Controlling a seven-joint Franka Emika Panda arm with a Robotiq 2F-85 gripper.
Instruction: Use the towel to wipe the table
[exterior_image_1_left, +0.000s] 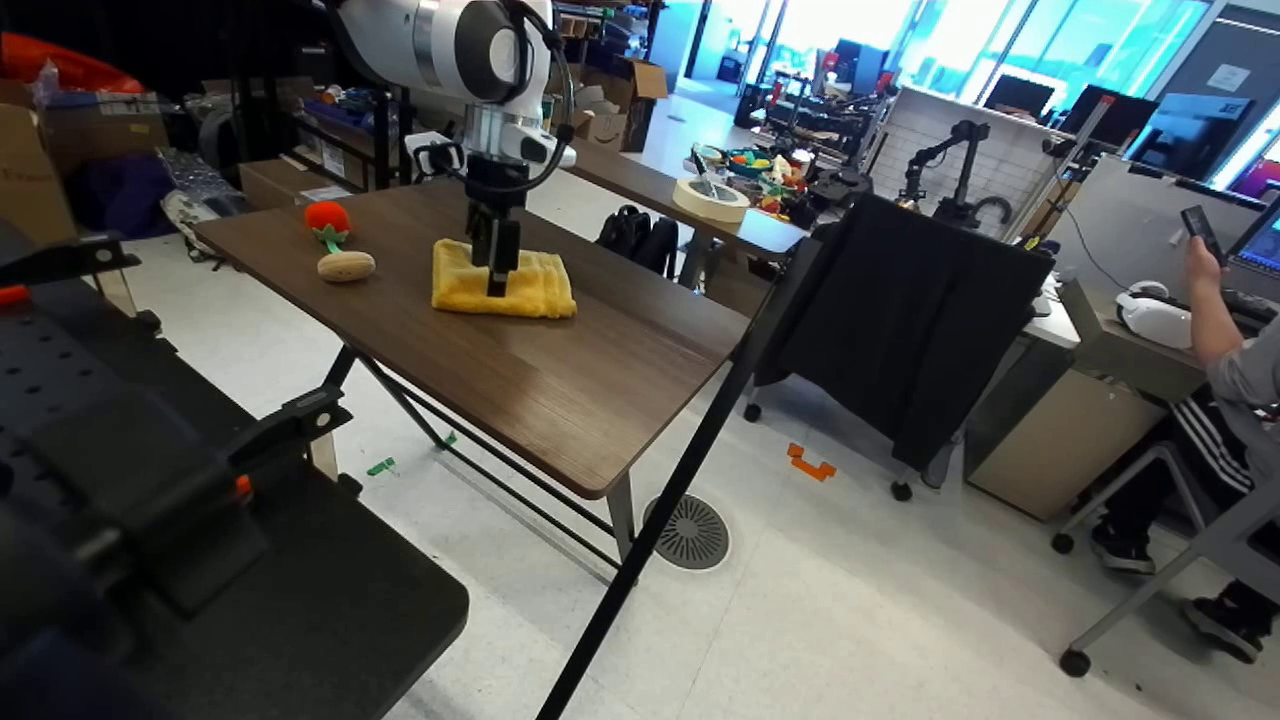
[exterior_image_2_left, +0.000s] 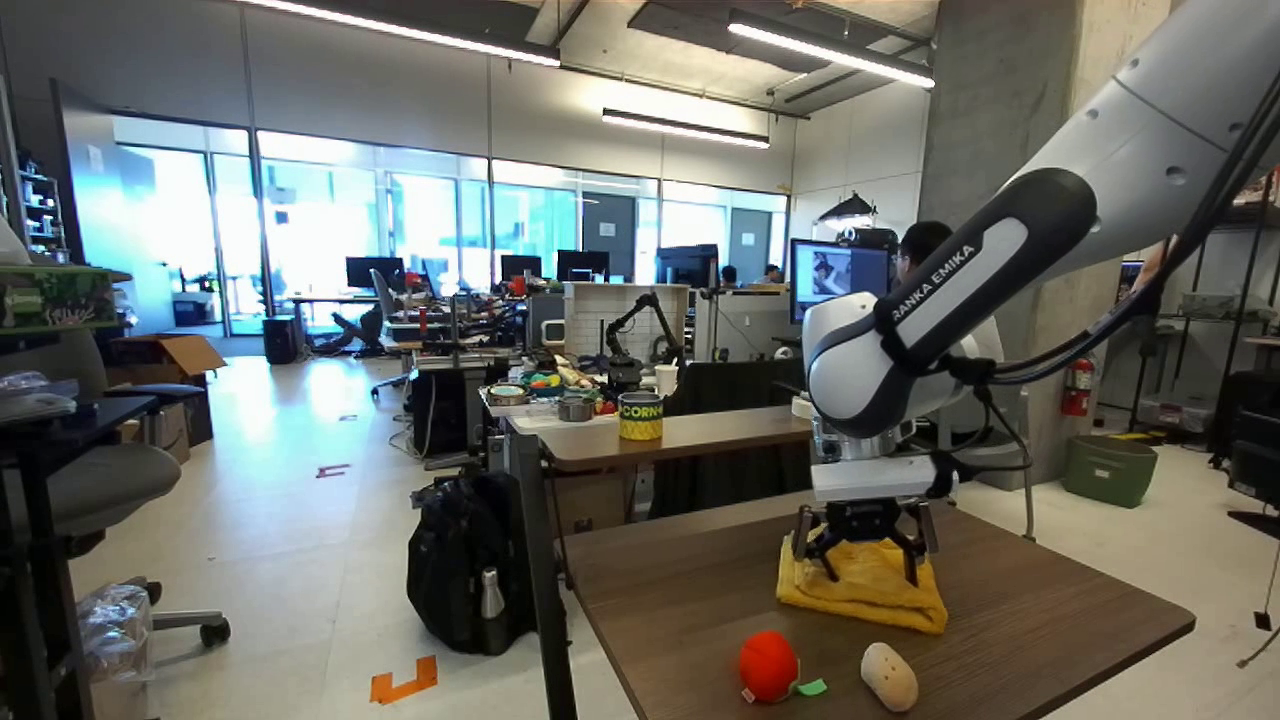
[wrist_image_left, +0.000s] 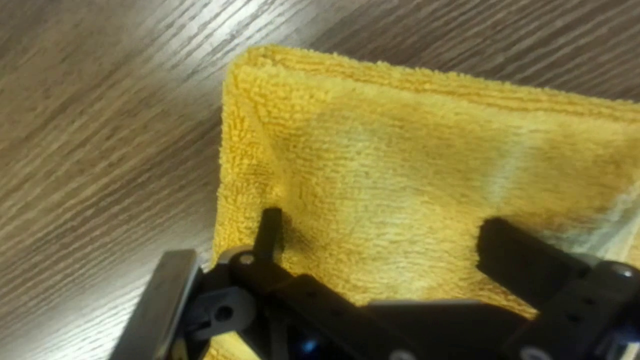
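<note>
Towel (exterior_image_2_left: 868, 602), qty 1, mustard-yellow terry, folded, a bit rumpled: in an exterior view it lies on the dark wood-grain table (exterior_image_2_left: 1060, 620), in from the edges. Gripper (exterior_image_2_left: 872, 578), qty 1, directly over towel, jaws wide apart, nothing clamped; Panda arm (exterior_image_2_left: 960, 290) above & right of towel. Red tomato-like plush (exterior_image_2_left: 769, 660), w/ green trim, & tan oval toy (exterior_image_2_left: 889, 678): both camera-side of towel, apart from it. Black backpack (exterior_image_2_left: 460, 550): low, far left of towel. In an exterior view: towel under gripper, jaws seen edge-on, gap not readable here; plush & tan oval toy both left of towel, near each other; black fabric-sided cart (exterior_image_1_left: 890, 320) right of towel, well apart; tape roll (exterior_image_1_left: 711, 203) beyond towel, also to its right. Wrist view: towel corner & two borders in sight, table grain around; one jaw just inside towel's left border, its mate well inside, cloth b/w them unpinched. Jaw tips touching towel or just above: can't tell. Progress (est.): gripper placed over towel, grip not made; wiping prob. not begun, tho table gives no clear sign either way. Left to do (est.): close on towel, press down, sweep it across table, let go.
</note>
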